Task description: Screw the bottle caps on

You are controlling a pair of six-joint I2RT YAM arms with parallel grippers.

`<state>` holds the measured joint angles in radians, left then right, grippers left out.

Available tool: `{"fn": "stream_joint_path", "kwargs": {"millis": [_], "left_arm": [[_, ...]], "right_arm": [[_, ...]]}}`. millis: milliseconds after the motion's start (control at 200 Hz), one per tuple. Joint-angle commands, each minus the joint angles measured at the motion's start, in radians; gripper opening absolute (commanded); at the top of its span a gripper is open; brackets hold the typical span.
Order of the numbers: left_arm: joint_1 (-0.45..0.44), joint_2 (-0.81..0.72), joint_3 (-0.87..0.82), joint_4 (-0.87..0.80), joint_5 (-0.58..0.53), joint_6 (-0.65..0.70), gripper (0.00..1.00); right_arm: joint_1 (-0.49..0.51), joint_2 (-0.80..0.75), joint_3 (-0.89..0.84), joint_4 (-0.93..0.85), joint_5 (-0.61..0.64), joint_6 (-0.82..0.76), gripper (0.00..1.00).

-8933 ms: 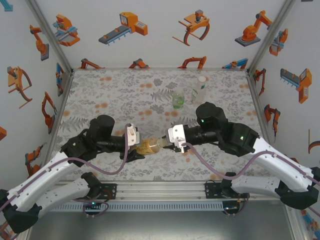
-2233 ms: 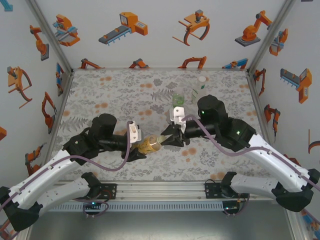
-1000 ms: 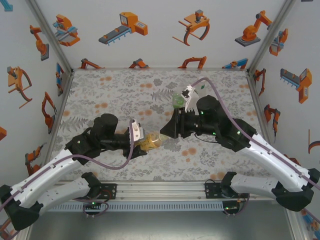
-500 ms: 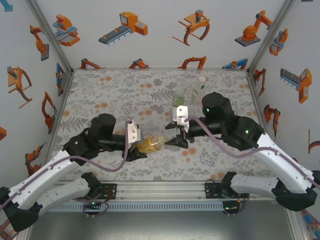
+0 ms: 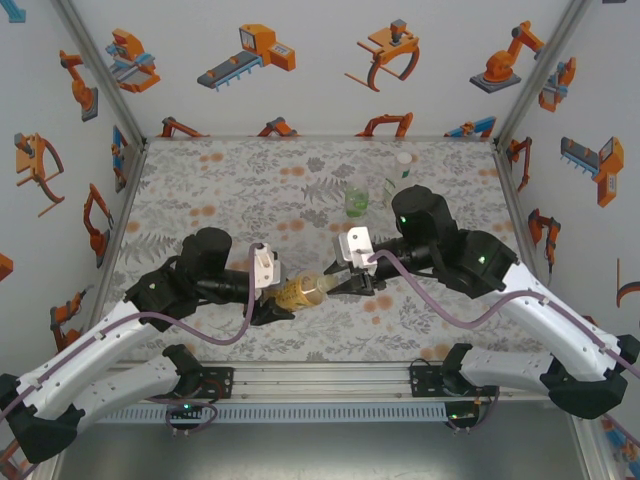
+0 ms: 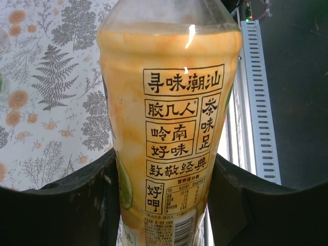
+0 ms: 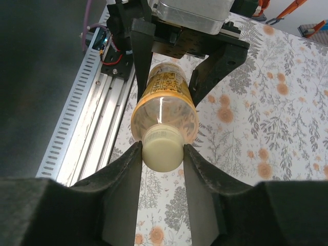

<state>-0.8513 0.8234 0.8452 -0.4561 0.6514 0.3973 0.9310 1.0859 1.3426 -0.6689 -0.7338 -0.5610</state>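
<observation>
The yellow-amber bottle (image 5: 298, 292) lies level above the table's front middle, and its printed label (image 6: 169, 128) fills the left wrist view. My left gripper (image 5: 274, 298) is shut on its body, a finger (image 6: 77, 205) pressing each side. A pale whitish cap (image 7: 163, 149) sits on the bottle's neck, facing the right wrist camera. My right gripper (image 7: 162, 152) is shut on that cap, with both pads touching its sides; in the top view the right gripper (image 5: 336, 283) meets the bottle's mouth from the right.
A green-labelled bottle (image 5: 357, 200) and a tall clear bottle (image 5: 401, 176) stand upright at the back, just beyond the right arm's wrist. The floral table (image 5: 220, 190) has free room on the left. A metal rail (image 7: 89, 118) runs along the near edge.
The right wrist turned back from its twisted pose, its jaws opened off the cap, then closed on it again. The left gripper and the bottle stayed nearly still.
</observation>
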Motion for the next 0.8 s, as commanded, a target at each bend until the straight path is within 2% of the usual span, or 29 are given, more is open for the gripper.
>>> {"fn": "stream_joint_path", "kwargs": {"millis": [0, 140, 270, 446, 536, 681, 796], "left_arm": [[-0.003, -0.004, 0.032, 0.01, 0.021, 0.014, 0.0], [-0.004, -0.001, 0.031, 0.013, 0.014, 0.012, 0.0], [-0.003, 0.003, 0.026, 0.019, -0.027, 0.005, 0.0], [-0.003, 0.014, 0.023, 0.022, -0.108, 0.01, 0.0], [-0.003, 0.022, 0.02, 0.033, -0.149, 0.009, 0.0], [-0.003, 0.042, 0.018, 0.056, -0.202, 0.008, 0.0], [-0.003, 0.064, 0.024, 0.064, -0.199, 0.014, 0.0]], "right_arm": [[0.0, -0.015, -0.015, 0.025, -0.029, 0.001, 0.3], [0.0, -0.035, -0.055, 0.119, 0.03, 0.172, 0.12], [0.0, -0.067, -0.128, 0.257, 0.196, 0.532, 0.0], [0.0, -0.095, -0.22, 0.374, 0.422, 1.097, 0.0], [0.0, -0.086, -0.22, 0.325, 0.513, 1.364, 0.0], [0.0, -0.044, -0.163, 0.117, 0.587, 1.69, 0.0], [0.0, -0.008, -0.127, -0.029, 0.606, 1.84, 0.0]]}}
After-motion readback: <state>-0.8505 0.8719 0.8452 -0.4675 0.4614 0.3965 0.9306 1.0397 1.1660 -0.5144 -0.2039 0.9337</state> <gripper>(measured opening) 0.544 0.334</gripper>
